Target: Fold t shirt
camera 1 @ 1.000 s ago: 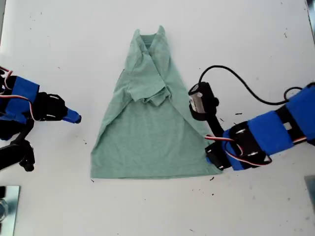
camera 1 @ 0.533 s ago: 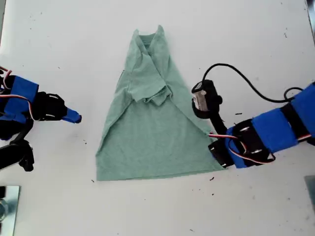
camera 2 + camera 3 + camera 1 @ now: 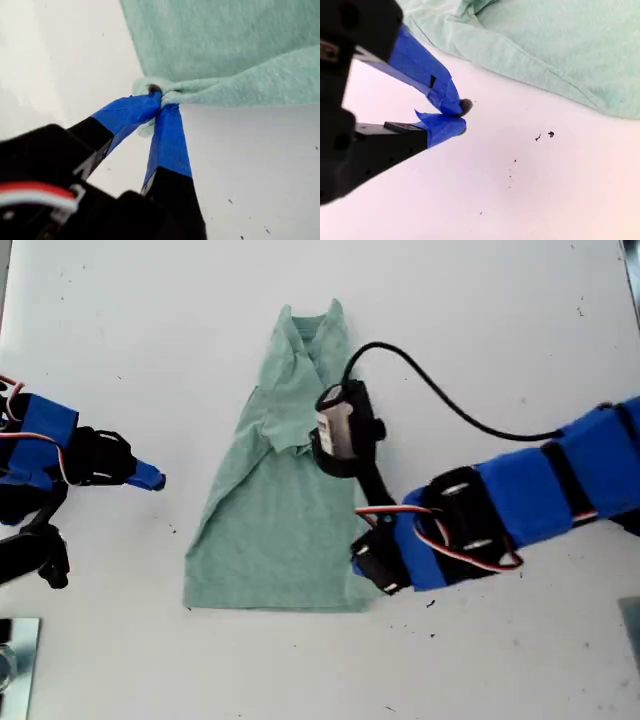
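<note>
One white table (image 3: 520, 320) carries the green t shirt (image 3: 270, 530).

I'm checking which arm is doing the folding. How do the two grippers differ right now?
My first gripper is shut on a bunched corner of the t shirt; my second gripper holds nothing. The first is over the shirt, the second beside it above bare table. Both have blue-taped fingers.

T shirt (image 3: 270, 530) corner dragged inward
</note>
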Tool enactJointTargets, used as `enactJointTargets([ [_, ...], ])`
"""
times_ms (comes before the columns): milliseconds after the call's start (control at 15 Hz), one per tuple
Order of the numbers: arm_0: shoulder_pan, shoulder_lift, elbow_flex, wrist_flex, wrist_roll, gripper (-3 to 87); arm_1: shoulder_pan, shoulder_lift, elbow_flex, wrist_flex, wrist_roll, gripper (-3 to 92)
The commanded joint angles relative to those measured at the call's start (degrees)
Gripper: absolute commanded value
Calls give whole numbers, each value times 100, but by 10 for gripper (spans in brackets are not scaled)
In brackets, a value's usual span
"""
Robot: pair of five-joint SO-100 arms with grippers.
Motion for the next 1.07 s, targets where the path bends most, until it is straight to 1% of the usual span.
enactJointTargets([
  [0, 18, 35, -299, 62, 70, -2, 290, -343, -237, -1222, -70, -12],
  [67, 18, 44, -290, 53, 70, -2, 369, -571, -149, -1837, -167, -5],
  [133, -9, 9, -290, 44, 105, -2, 422, -914, -369, -2083, -272, 218],
  [200, -9, -9, -299, 35, 132, -2, 413, -1046, -527, -2057, -308, 368],
  [267, 35, -9, -299, 35, 105, -2, 369, -940, -624, -1960, -334, 345],
  [333, 44, -9, -299, 35, 88, -2, 343, -756, -949, -1433, -272, 338],
  [467, 44, 0, -299, 44, 88, -2, 202, 229, -853, -940, -501, 328],
  [533, 44, 0, -299, 44, 88, -2, 176, 694, -712, -211, -501, 329],
  [600, 44, 18, -299, 44, 88, -2, 185, 1327, -123, 519, -360, 164],
  [667, 26, 26, -299, 44, 88, -2, 316, 2197, 1116, 958, -185, 62],
  [733, 18, 26, -290, 35, 88, -2, 527, 3261, 2716, 765, -176, 56],
  [867, 9, 44, -290, 26, 88, -2, 1011, 5388, 6100, -343, -211, 39],
  [933, 9, 53, -281, 26, 88, -2, 1160, 6504, 7462, -809, -202, 26],
  [1000, 9, 62, -272, 26, 88, -2, 1318, 7576, 8543, -1002, -193, 26],
])
